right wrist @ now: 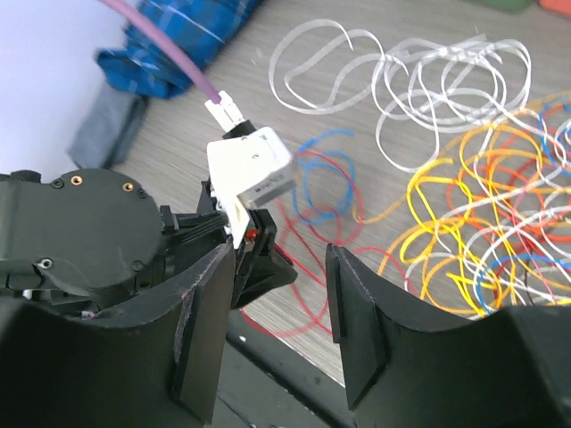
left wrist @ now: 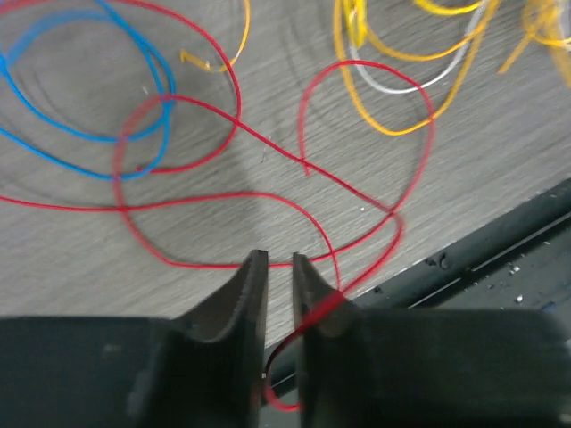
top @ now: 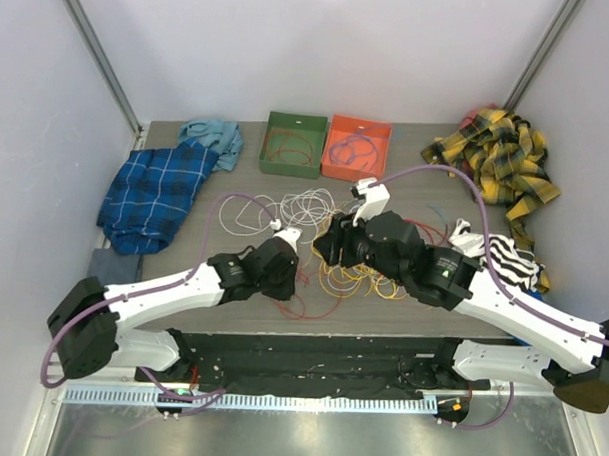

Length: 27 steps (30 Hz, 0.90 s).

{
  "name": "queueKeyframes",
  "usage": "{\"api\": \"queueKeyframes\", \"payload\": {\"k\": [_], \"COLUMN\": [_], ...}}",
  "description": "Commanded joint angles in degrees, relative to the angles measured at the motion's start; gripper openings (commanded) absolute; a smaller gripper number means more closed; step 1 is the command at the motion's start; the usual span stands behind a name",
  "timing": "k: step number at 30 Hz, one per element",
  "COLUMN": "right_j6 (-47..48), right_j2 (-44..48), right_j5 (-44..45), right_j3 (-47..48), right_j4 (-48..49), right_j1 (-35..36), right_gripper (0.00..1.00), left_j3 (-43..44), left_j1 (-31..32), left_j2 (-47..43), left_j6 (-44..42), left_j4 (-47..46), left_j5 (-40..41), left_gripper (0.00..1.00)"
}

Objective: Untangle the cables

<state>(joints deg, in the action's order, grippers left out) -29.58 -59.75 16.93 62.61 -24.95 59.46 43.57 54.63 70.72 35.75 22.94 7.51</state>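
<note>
The cables (top: 361, 278) lie tangled mid-table in yellow, orange, red and blue loops, with white coils (top: 297, 206) behind them. My left gripper (top: 301, 280) hangs low over the front edge by a loose red cable (top: 307, 308). In the left wrist view its jaws (left wrist: 278, 259) stand a narrow gap apart. The red cable (left wrist: 268, 144) drapes over the right finger and runs down through that gap. A blue cable (left wrist: 53, 125) loops at the left. My right gripper (right wrist: 281, 254) is open and empty, close beside the left gripper, with the tangle (right wrist: 482, 223) to its right.
A green box (top: 293, 160) and an orange box (top: 356, 165) at the back each hold a coiled cable. Blue plaid cloth (top: 156, 193) lies left, yellow plaid cloth (top: 502, 160) back right, striped cloth (top: 509, 257) by the right arm. A black rail (top: 310, 348) lines the front edge.
</note>
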Motion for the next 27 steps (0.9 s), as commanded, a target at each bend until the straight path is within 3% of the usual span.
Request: {"api": "queueKeyframes", "payload": {"k": [1,5,10,12,21,27], "right_j6": [-1.3,-1.8,-1.9,-1.9,-2.2,-2.1], "right_j2": [-1.2,-1.8,-3.2,-3.6,-4.3,-3.8], "right_j5": [1.7,1.4,0.8,0.6,0.4,0.8], "right_j3": [-3.8,-5.5,-5.7,-6.0,-7.3,-8.2], "right_j4": [0.5,1.5,2.3,2.7,3.8,3.8], "right_j1": [0.2,0.2,0.2,0.2,0.3,0.3], "right_gripper": [0.53,0.53,0.53,0.53,0.53,0.53], "left_j3": [1.3,0.2,-1.4,-2.1,-5.2,-6.4], "left_j1": [0.7,1.9,2.2,2.3,2.8,2.8], "left_j2": [4.7,6.0,4.7,4.0,3.9,0.0], "left_j6": [1.4,2.9,3.4,3.8,6.9,8.7], "left_j4": [-1.0,-2.0,-2.5,-2.3,-3.0,-4.7], "left_j5": [-2.0,-0.2,1.1,1.9,7.6,17.5], "left_gripper": [0.27,0.49,0.66,0.86,0.91,0.99]}}
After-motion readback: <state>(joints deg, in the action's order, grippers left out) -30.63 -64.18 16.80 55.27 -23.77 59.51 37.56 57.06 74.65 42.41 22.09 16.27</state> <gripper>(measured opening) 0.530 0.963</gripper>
